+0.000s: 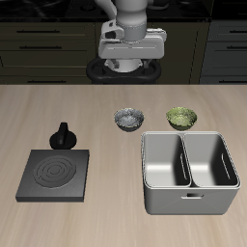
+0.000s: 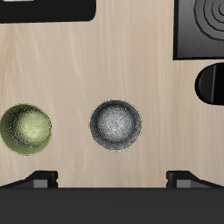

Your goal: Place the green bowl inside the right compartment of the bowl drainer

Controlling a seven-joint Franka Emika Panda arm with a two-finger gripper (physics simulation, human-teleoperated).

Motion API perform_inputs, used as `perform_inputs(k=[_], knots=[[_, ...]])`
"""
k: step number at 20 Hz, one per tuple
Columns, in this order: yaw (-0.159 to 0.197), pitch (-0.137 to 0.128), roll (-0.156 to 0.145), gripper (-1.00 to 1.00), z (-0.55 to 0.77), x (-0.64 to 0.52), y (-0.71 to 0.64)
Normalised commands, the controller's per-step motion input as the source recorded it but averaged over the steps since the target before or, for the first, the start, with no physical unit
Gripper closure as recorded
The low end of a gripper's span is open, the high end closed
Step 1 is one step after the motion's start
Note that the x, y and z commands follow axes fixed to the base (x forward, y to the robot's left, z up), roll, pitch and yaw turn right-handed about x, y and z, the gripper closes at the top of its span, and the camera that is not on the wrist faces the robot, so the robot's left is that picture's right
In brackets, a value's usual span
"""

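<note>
Arm's parked high at the back, gripper (image 1: 132, 66) looks open, I think. Mottled round green bowl (image 1: 181, 118) sits behind the grey metal bowl drainer (image 1: 189, 197).

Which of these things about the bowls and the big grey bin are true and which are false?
1. The green bowl sits on the table. True.
2. The grey speckled bowl is inside the bowl drainer. False: it sits on the table beside the green bowl.
3. The gripper holds the green bowl. False: it holds nothing.
4. Both drainer wells are empty. True.
5. A black stove plate lies on the table. True.
</note>
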Motion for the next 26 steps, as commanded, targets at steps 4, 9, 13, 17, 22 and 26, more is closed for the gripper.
perform_inputs(k=[4,9,13,17,22,26], knots=[[-0.003,0.080,0.073,-1.00,-0.25,0.00,0.68],[0.018,0.033,0.043,-1.00,-0.22,0.01,0.61],[0.012,0.067,0.048,-1.00,-0.18,0.01,0.61],[0.034,0.020,0.018,-1.00,-0.10,0.02,0.48],[0.051,-0.014,-0.022,-1.00,-0.15,0.11,0.19],[0.050,0.032,-0.069,-1.00,-0.31,0.17,0.00]])
